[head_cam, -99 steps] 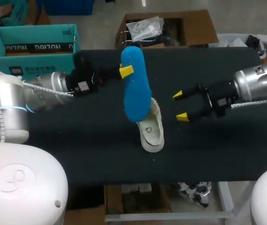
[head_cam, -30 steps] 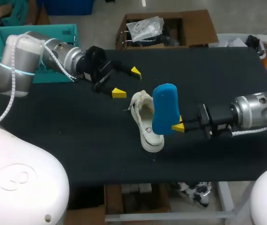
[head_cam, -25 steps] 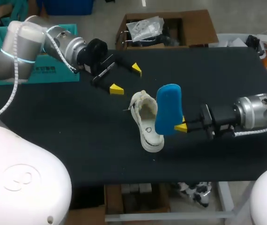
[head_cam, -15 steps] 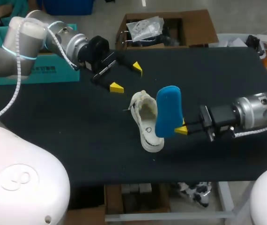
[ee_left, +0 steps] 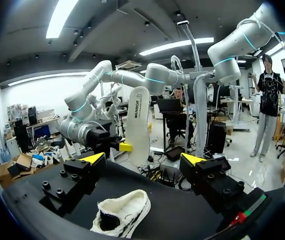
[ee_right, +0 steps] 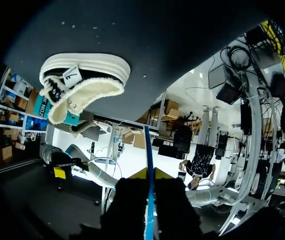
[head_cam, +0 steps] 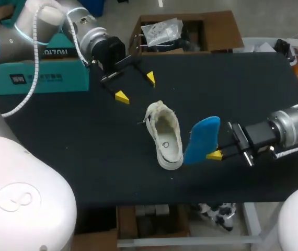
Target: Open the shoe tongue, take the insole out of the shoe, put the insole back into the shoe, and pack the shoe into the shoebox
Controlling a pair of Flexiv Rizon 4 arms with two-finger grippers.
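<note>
table point(head_cam: 86, 136): insole point(head_cam: 201, 138) between right fingers point(head_cam: 214, 155) (edge-on)

Bright even light from overhead, shadows faint on dark table point(head_cam: 86, 138)

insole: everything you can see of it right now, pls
The insole is a thin, foot-shaped sheet, foam by the look: blue on one face, pale with print on the other. It is out of the shoe, held beside it on the right arm's side, tilted, one end raised. The right gripper has its jaws shut on it near the lower end, one on each face. Whether its low end touches the shoe or the table cannot be told.
</note>
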